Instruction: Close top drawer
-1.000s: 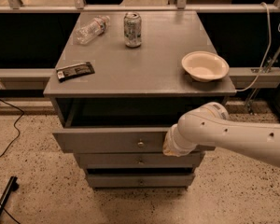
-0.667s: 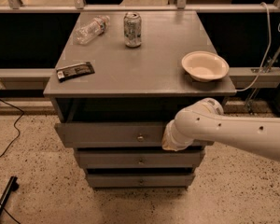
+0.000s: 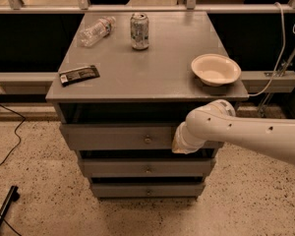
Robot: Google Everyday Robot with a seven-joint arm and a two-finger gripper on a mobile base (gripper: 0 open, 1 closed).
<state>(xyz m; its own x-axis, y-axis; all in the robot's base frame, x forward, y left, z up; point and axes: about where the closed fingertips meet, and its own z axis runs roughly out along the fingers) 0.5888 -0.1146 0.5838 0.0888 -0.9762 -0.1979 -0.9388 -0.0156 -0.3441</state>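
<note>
Top drawer [image 3: 113, 137], grey cabinet [image 3: 152, 68]: stood partly pulled out.
Gripper [image 3: 181, 142] sat at the drawer's front panel, right of the knob [image 3: 148, 140]; its state, spread or pressed together, could not be told.

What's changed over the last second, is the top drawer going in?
The top drawer has slid further into the cabinet, though it still stands out. The gripper, at the right of its front panel, moved in with it. The can, bottle, bowl, dark wrapper and both lower drawers stayed put.
</note>
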